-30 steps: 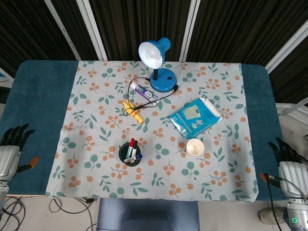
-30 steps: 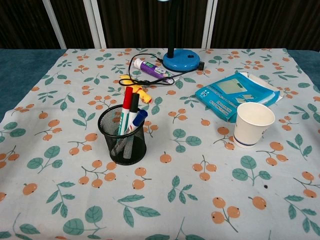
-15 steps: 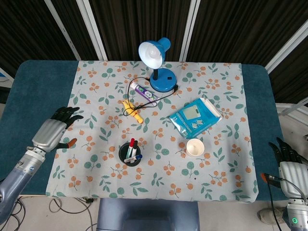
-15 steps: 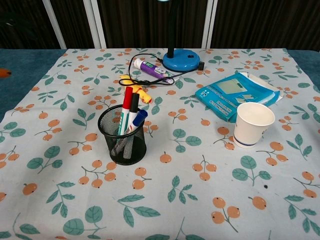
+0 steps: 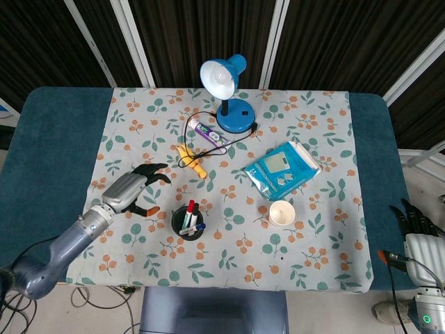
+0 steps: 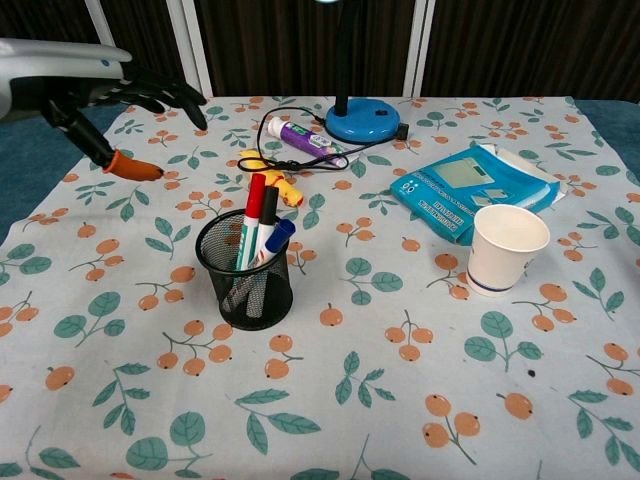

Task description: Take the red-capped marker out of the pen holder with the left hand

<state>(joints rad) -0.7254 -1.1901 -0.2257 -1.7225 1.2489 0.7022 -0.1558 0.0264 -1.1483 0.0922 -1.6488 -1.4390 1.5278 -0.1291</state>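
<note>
Left hand spread and empty, hovering just left of holder — near it, not touching. Red marker upright inside holder, beside two other pens. Yellow toy and tube beyond holder, lamp further back. Cup right of holder, blue packet behind cup. Right hand well right of holder, off the table's edge — fingers apart, holding nothing.
</note>
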